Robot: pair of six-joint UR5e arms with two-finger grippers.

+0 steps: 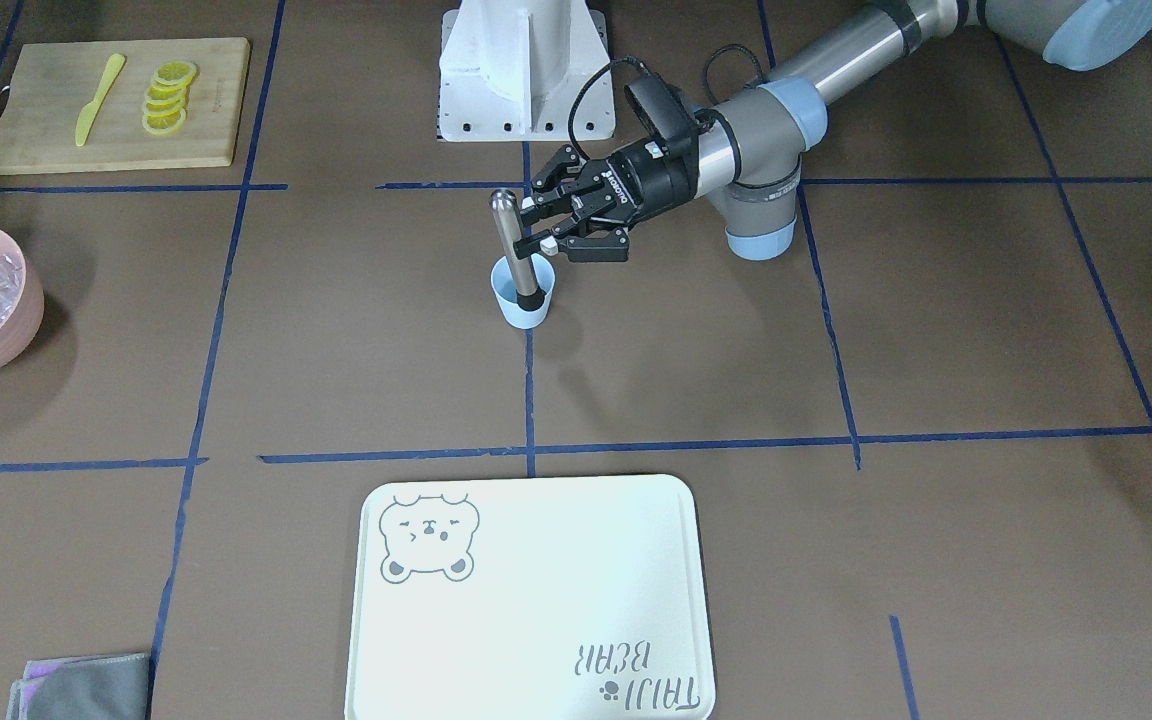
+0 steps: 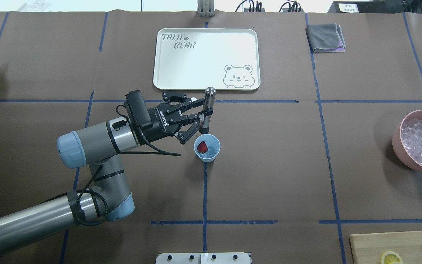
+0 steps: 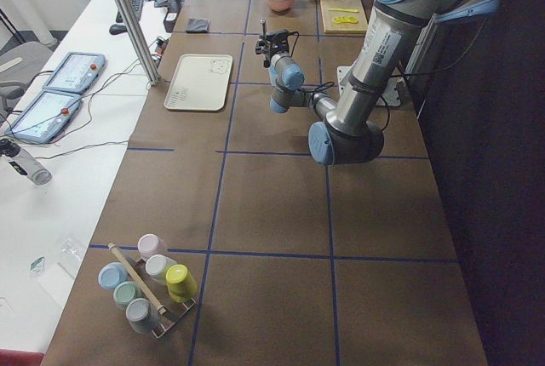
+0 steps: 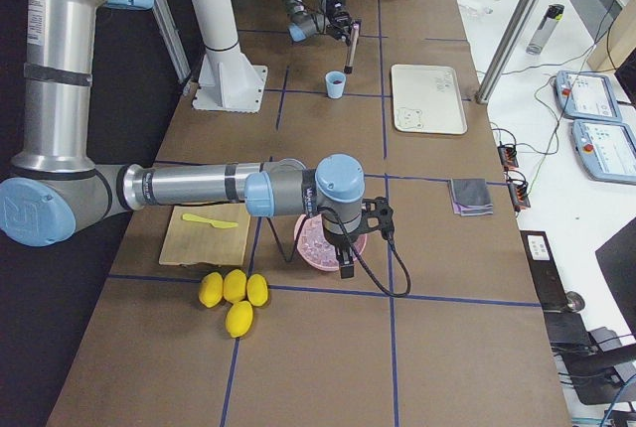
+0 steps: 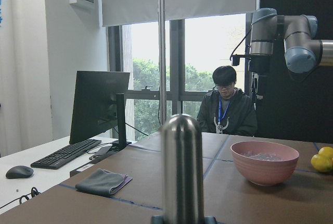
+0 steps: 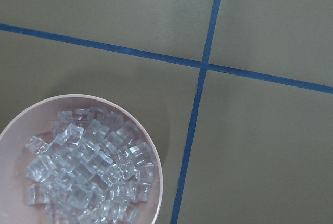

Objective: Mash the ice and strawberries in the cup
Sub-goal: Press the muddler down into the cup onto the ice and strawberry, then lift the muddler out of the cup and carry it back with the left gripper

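The light blue cup (image 2: 207,157) stands mid-table and holds a red strawberry (image 2: 202,146) and clear ice (image 2: 213,150). My left gripper (image 2: 203,112) is shut on an upright steel muddler (image 2: 208,104) with a black tip. The tip hangs just above the cup's far rim. In the front view the gripper (image 1: 534,222) holds the muddler (image 1: 507,235) over the cup (image 1: 524,310). My right gripper (image 4: 343,248) hovers over the pink bowl (image 6: 152,157) of ice (image 6: 88,172). Whether it is open or shut I cannot tell.
A white bear tray (image 2: 203,58) lies beyond the cup. A grey cloth (image 2: 325,36) is at the far right. A cutting board (image 1: 206,110) holds lemon slices (image 1: 168,95) and a yellow knife (image 1: 98,98). Whole lemons (image 4: 231,293) lie beside it.
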